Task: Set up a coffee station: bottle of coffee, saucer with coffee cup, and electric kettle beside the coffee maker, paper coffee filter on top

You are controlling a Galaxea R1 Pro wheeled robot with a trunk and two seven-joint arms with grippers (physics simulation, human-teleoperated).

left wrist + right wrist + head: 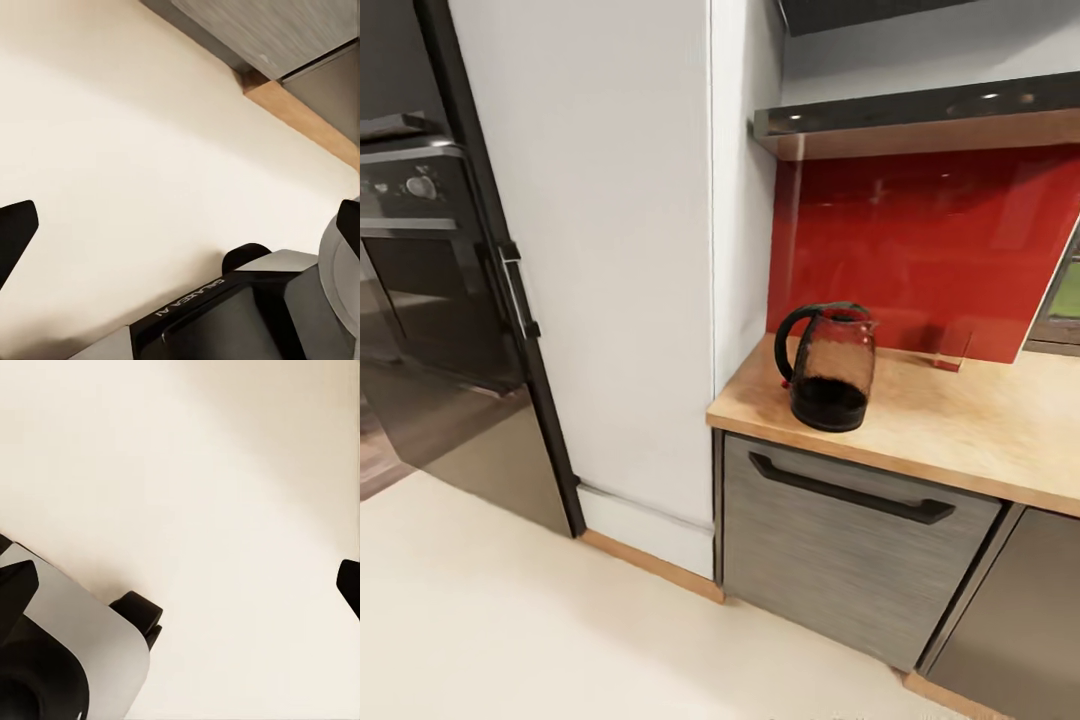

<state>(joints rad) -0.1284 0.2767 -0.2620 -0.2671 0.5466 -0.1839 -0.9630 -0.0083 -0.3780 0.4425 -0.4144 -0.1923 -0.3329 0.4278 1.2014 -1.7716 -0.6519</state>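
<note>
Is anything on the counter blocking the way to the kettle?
Nothing visible does. The kettle stands alone near the counter's left end, with bare wood around it. Both grippers point down at the floor, fingers spread wide and holding nothing.

kettle [830, 370]: smoky see-through glass, black handle, lid and base, looks darkest down at the bottom
countertop [970, 420]: light tan wood grain, kinda warm orange-ish
backsplash [930, 250]: glossy deep red with pale reflections on it
drawer front [840, 560]: brushed grey with fine horizontal streaks, black bar handle
tall cabinet panel [610, 250]: plain off-white, tan wood strip along the foot
oven [420, 260]: dark grey to black, shiny glass door
floor [510, 620]: flat cream, no pattern
left gripper fingers [15, 232]: black
right gripper fingers [16, 585]: black too
robot base [90, 645]: silver-grey and black
</note>
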